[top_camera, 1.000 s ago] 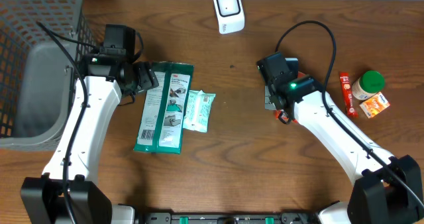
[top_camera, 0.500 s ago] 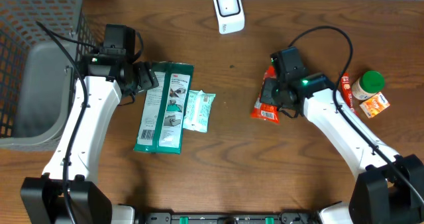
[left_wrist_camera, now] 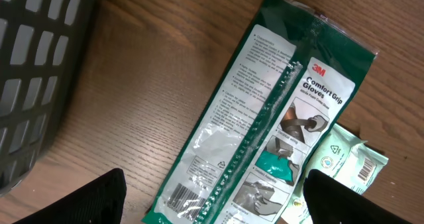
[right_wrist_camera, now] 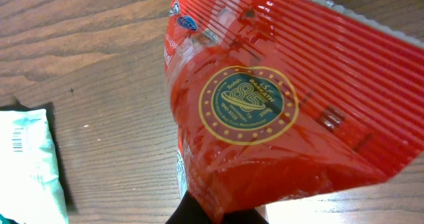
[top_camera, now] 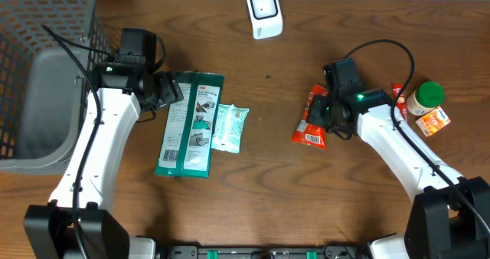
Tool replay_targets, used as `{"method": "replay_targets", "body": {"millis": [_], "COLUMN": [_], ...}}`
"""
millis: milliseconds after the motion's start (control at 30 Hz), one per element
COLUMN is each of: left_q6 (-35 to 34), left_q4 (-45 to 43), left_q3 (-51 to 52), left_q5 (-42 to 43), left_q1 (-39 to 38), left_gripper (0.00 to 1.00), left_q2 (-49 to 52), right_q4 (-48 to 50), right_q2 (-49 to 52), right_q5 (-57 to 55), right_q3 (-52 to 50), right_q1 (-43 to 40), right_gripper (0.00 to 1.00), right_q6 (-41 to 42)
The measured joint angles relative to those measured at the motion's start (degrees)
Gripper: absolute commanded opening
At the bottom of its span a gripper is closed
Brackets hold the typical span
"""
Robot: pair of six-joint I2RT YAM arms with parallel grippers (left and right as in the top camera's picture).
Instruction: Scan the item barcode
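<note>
Right tool [top_camera: 328,115] was shut on the red snack packet [top_camera: 309,126], held over the table [top_camera: 268,182], well apart from the white scanner [top_camera: 264,12]. Left tool [top_camera: 170,89] stood wide open, empty. Step in hand — presenting the packet. Next move: lower it and set it down on the table.

"3M Comfort Grip Gloves" on green packet [left_wrist_camera: 265,118]

This looks like a mock shop checkout on a wooden counter [top_camera: 276,182]: a white barcode scanner [top_camera: 264,11] at the far edge, a grey shopping basket [top_camera: 38,75], and packaged goods (3M gloves pack [top_camera: 191,125], red snack packet [top_camera: 311,121]).
</note>
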State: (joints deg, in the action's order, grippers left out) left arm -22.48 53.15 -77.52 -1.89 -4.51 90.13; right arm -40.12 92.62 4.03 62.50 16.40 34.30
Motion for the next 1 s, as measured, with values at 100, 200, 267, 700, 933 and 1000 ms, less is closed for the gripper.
{"method": "replay_targets", "body": {"millis": [100, 200, 267, 700, 933, 1000], "left_q6": [0.00, 0.00, 0.00, 0.00, 0.00, 0.00], "left_q4": [0.00, 0.00, 0.00, 0.00, 0.00, 0.00], "left_q3": [0.00, 0.00, 0.00, 0.00, 0.00, 0.00], "left_q5": [0.02, 0.00, 0.02, 0.00, 0.02, 0.00], "left_q1": [0.00, 0.00, 0.00, 0.00, 0.00, 0.00], "left_gripper": [0.86, 0.86, 0.86, 0.86, 0.86, 0.86], "left_q2": [0.00, 0.00, 0.00, 0.00, 0.00, 0.00], "right_q4": [-2.03, -2.97, -2.99, -8.07, -8.26, -8.57], "right_q2": [0.00, 0.00, 0.00, 0.00, 0.00, 0.00], "right_q5": [-2.43, -4.79, -5.51, -16.33, -18.45, -19.34], "right_q3": [-0.20, -0.39, -0.39, -0.42, -0.42, -0.42], "right_q1": [0.00, 0.00, 0.00, 0.00, 0.17, 0.33], "right_gripper": [0.01, 0.01, 0.01, 0.01, 0.01, 0.01], "right_q6": [0.00, -0.02, -0.04, -0.22, -0.68, -0.98]}}
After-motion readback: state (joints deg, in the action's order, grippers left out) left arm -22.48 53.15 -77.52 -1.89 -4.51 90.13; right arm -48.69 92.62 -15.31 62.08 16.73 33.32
